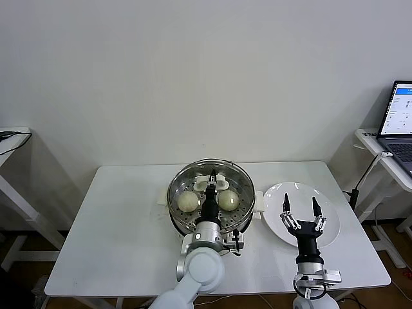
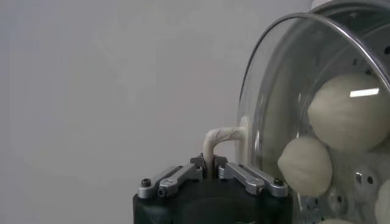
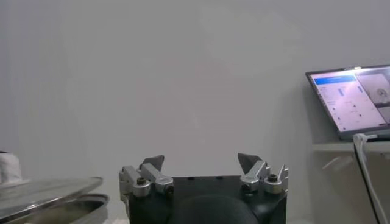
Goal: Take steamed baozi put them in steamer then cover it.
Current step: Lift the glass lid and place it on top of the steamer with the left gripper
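**A:** Start with the big white table. You've got the steamer sitting at its middle, towards the far edge, and the white plate just to the right of it, apart from the pot.

**B:** And the lid?

**A:** It's over the pot, glass with a metal rim, and you can see straight through it to the tray. From your left wrist camera the lid fills the side of the view, with the buns behind the glass.

**B:** How many buns can you count?

**A:** From the head camera you can make out two for certain: one bun on the left side of the tray and another bun on the right. Anything more is hidden behind the arm and the handle. The wrist camera shows at least two buns pressed close to each other.

**B:** What's your left gripper doing?

**A:** It's reaching in from the near side, right over the centre of the pot, fingers pinched together on the lid's white handle. You can see that handle running down between the closed fingers.

**B:** And the right gripper?

**A:** It hangs above the plate, to the right of the pot, fingers spread wide apart with nothing between them. A laptop sits open on a side table at the far right.
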Available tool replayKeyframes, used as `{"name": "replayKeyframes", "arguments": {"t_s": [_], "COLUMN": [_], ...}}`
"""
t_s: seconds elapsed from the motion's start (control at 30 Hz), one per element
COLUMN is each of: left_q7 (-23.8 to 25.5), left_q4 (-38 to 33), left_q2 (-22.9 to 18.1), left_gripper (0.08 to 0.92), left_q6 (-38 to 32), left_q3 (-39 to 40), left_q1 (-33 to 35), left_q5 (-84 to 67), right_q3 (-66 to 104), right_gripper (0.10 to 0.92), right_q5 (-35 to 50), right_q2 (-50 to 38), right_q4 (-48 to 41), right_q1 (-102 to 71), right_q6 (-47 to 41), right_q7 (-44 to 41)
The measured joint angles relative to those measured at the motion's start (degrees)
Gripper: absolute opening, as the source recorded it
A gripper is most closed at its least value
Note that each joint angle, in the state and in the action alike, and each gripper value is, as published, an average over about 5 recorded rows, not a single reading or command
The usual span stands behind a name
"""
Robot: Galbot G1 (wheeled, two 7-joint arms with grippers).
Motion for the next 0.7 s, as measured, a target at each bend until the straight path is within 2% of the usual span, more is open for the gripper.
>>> {"name": "replayKeyframes", "arguments": {"t_s": [0.7], "left_q7": [-1.3], "left_q4": [1.3], "left_q2": [-0.7], "left_gripper": [0.194], "left_q6": [-1.2], "left_q3": [-0.7], "left_q1": [1.4], "left_q5": [0.7], "right_q3": [-0.2], "right_gripper": [0.823], "right_q5": [-0.2], "right_q2": [-0.1], "right_q4": [0.0], "right_q1": [0.1], "right_q6": [0.1], "right_q7": [-0.1]}}
